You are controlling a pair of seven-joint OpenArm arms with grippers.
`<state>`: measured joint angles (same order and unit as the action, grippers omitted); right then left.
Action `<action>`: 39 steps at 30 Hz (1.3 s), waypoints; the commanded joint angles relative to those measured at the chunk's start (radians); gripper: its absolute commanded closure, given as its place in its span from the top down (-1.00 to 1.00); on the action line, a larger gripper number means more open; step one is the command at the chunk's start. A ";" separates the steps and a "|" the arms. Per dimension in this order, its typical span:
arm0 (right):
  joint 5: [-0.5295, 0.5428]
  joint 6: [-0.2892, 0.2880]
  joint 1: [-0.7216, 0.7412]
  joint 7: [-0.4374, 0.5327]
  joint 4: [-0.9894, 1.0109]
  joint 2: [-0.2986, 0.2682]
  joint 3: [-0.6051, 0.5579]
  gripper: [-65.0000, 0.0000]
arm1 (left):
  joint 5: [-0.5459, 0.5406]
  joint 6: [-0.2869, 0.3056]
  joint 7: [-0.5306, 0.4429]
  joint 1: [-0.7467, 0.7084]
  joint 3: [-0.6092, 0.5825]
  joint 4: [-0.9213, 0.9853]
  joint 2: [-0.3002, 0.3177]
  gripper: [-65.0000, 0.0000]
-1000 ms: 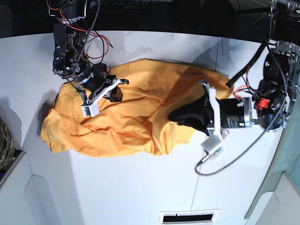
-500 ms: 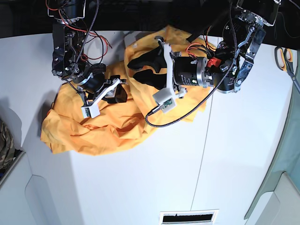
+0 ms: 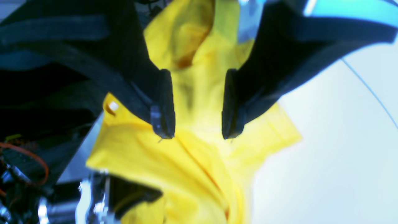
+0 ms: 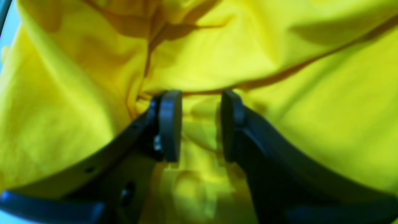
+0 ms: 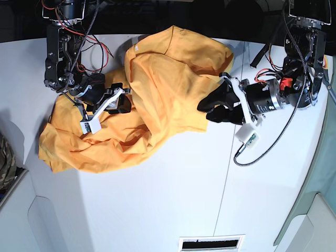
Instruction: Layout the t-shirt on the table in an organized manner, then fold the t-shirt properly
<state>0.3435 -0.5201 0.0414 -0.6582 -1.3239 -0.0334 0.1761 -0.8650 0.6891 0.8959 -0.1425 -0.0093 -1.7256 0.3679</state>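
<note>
Fabric fills most of what I see: the t-shirt [image 5: 152, 100] lies crumpled on the white counter [image 5: 157, 210], bunched in uneven folds, with one part spread toward the counter's near-left side in the base view and another part heaped up toward the far edge. A thin dark seam line [image 5: 227, 173] runs across the counter, to the right of the shirt in the base view.

My left end effector [image 3: 196, 124] sits at the shirt's right edge in the base view. Its two dark fingers [image 3: 163, 105] stand clearly apart, with yellow cloth showing in the gap between them and below. From the wrist view I cannot tell whether the cloth touches the pads; nothing is pinched between them.

My right end effector [image 4: 199, 127] is over the left part of the shirt in the base view, low against the cloth. Its fingers [image 4: 169, 124] are also parted, with a fair gap, and wrinkled fabric lies between and beyond the tips. The pads are not closed on any fold. A deep crease runs across the cloth just past the fingertips.

At the far left edge of the base view, a bit of camouflage-patterned fabric [image 5: 6, 163] shows, apart from the shirt.
</note>
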 commanded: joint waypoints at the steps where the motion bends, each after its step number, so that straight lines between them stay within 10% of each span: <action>1: 0.016 -0.007 0.014 0.026 -0.019 -0.002 0.001 -0.33 | -0.024 0.009 -0.018 -0.006 0.002 -0.014 0.003 -0.13; 8: 0.011 -0.007 0.013 0.025 -0.014 -0.003 0.001 -0.33 | 0.204 -0.066 -0.187 -0.044 0.002 0.054 -0.008 0.16; 26: 0.012 -0.007 0.013 0.026 -0.014 -0.002 0.001 -0.33 | 0.209 -0.022 -0.174 0.081 0.002 0.296 -0.021 0.15; 36: 0.011 -0.007 0.013 0.026 -0.014 -0.002 0.001 -0.33 | 0.124 0.009 -0.140 0.090 0.002 0.296 -0.063 -1.00; 39: 0.011 -0.007 0.013 0.026 -0.014 -0.003 0.001 -0.33 | 0.124 0.009 -0.139 0.121 0.004 0.296 -0.062 -1.00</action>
<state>0.3405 -0.5201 0.0414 -0.6544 -1.3220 -0.0334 0.1761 -0.7155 0.6750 0.7727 -0.0441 -0.0116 -1.4136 0.2993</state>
